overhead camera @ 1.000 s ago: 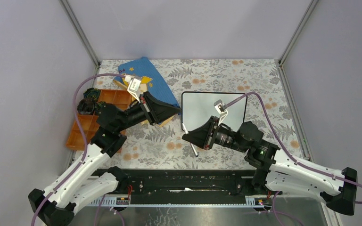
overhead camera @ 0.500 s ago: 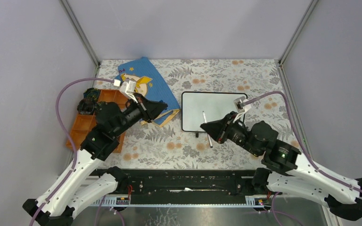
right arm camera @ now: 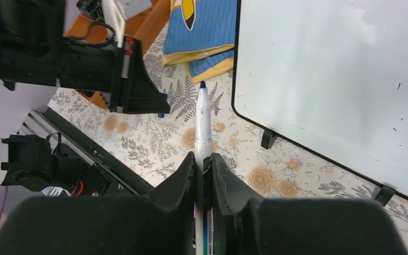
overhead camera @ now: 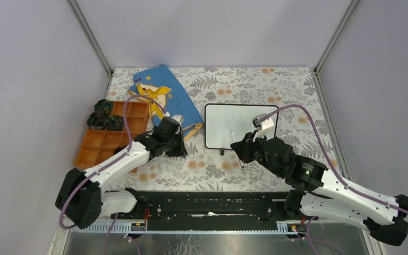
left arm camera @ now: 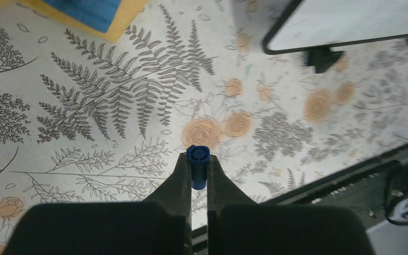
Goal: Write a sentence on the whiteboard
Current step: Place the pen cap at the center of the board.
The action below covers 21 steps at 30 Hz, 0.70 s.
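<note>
Whiteboard, blank, lies at 2 o'clock of my nearer right claw, which clamps the marker pointing to 12 o'clock; my left claw pinches the cap.

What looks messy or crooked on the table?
Only the blue cloth, at the back left: it lies slanted, while the whiteboard beside it sits straight. Nothing looks spilled or broken.

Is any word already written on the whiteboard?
No, the whiteboard is bare glossy white in the right wrist view, with no letters anywhere on it.
</note>
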### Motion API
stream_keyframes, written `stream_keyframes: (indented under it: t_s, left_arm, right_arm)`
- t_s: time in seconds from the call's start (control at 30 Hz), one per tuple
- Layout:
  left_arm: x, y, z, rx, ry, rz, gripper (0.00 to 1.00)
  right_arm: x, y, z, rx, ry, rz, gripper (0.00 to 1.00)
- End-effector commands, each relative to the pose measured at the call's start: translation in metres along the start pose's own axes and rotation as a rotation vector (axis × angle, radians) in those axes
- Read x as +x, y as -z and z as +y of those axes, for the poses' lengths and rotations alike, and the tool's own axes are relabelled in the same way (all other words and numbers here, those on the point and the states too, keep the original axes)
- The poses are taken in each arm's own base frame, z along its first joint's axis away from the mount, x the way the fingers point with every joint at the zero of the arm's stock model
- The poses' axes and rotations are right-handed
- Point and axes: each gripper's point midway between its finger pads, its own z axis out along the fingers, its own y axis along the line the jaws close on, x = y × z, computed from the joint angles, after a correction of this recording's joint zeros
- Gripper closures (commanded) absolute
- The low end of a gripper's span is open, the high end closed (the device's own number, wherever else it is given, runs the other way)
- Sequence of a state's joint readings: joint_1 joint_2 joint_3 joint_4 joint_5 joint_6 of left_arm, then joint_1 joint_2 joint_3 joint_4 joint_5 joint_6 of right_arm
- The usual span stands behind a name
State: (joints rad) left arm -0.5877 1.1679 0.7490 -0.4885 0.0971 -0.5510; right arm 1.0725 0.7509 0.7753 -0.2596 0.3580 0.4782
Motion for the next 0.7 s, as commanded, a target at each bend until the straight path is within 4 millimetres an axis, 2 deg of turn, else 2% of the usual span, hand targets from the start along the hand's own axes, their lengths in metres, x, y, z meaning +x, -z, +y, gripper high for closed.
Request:
stream_keyframes:
  t_s: [0.0, 0.27, 0.67]
  left_arm:
    - [0.006, -0.022, 0.020, -0.121, 0.000, 0.053, 1.00]
    - [0.019, -0.057, 0.028, -0.172, 0.019, 0.156, 1.00]
    - [0.030, -0.073, 0.028, -0.180, 0.022, 0.199, 0.84]
  right_arm:
    - [-0.008, 0.001, -0.003, 0.010, 0.016, -0.042, 1.00]
    - [-0.005, 0.004, -0.007, 0.019, 0.026, -0.036, 1.00]
    - [-0.009, 0.007, -0.010, 0.028, 0.035, -0.046, 1.00]
